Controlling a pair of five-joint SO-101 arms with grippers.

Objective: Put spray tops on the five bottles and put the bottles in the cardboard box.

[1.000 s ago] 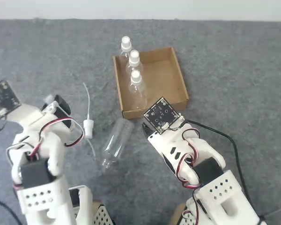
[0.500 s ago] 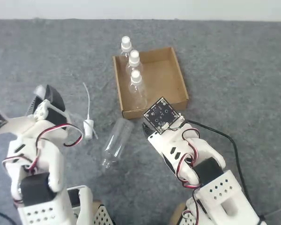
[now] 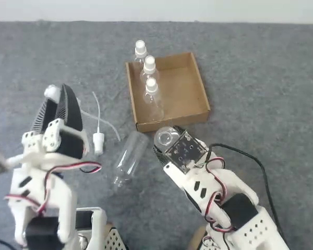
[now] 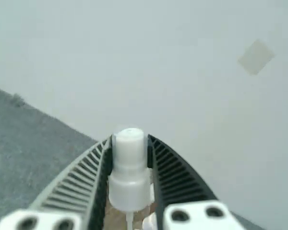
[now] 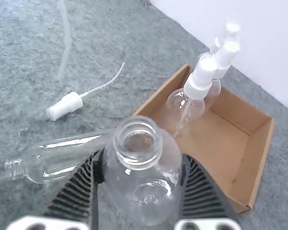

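Spray top (image 4: 129,167), pinched between the left gripper's (image 4: 129,143) fingers (image 4: 89,167), has been lifted off the surface (image 3: 261,67), while the right gripper (image 5: 141,165) has tipped its clamped open bottle (image 5: 141,184) mouth-up beside the cardboard box (image 3: 198,88), so capping looks next.

A grey, felt-like mat (image 3: 261,62) covers the bench, its nap coarse and mottled. It lies beneath the left gripper (image 3: 56,95) and the right gripper (image 3: 164,141) and spreads out on every side of both, reaching well beyond them to the bench's far edge. A plain white wall (image 3: 208,9) rises at that edge, well apart from both grippers. From the left wrist the wall stands ahead of that gripper, and on it, far past the gripper, sits a pale square patch (image 4: 256,56) turned on its corner.
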